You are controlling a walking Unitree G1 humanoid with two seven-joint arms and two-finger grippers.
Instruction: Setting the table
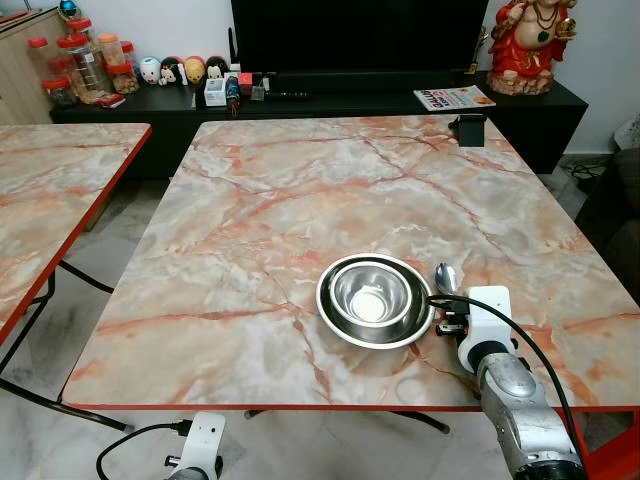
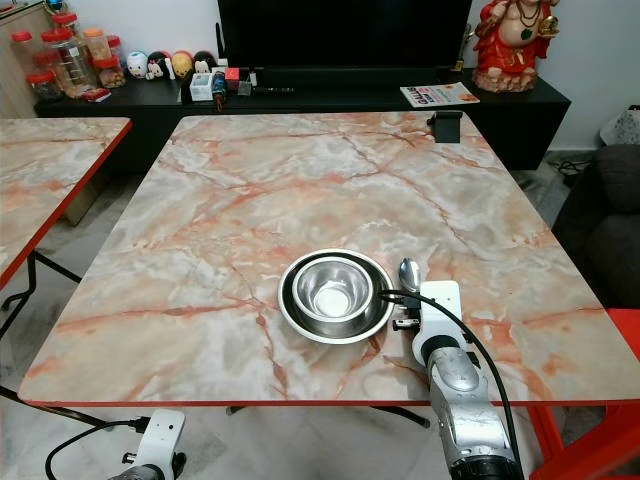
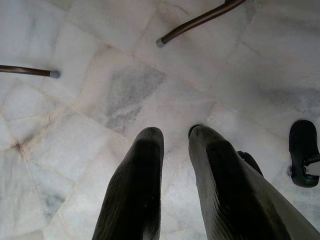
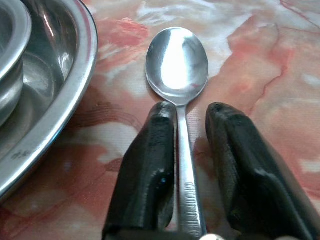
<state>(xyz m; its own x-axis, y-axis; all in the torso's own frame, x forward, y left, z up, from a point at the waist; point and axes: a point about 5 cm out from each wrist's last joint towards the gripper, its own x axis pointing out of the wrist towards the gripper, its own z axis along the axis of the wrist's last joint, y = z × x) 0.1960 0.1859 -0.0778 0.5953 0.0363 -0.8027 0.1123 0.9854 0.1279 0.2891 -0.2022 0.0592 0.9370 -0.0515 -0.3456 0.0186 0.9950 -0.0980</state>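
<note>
A steel bowl point(image 1: 371, 292) sits inside a steel plate point(image 1: 330, 318) near the front middle of the marble table point(image 1: 300, 200). A steel spoon point(image 4: 177, 60) lies flat on the table just right of the plate, with its bowl end pointing away from me. My right gripper point(image 4: 192, 112) is low over the spoon's handle. It is open, one finger on each side of the handle, and a gap shows beside the handle. My left gripper point(image 3: 175, 132) hangs below the table's front edge over the tiled floor, fingers slightly apart and holding nothing.
A second marble table point(image 1: 50, 200) stands to the left across a floor gap. A small black object point(image 1: 468, 128) rests at the table's far right edge. Behind it are a black TV console point(image 1: 300, 95), jars point(image 1: 85, 65) and a red statue point(image 1: 530, 45). A dark sofa point(image 1: 620, 200) is at the right.
</note>
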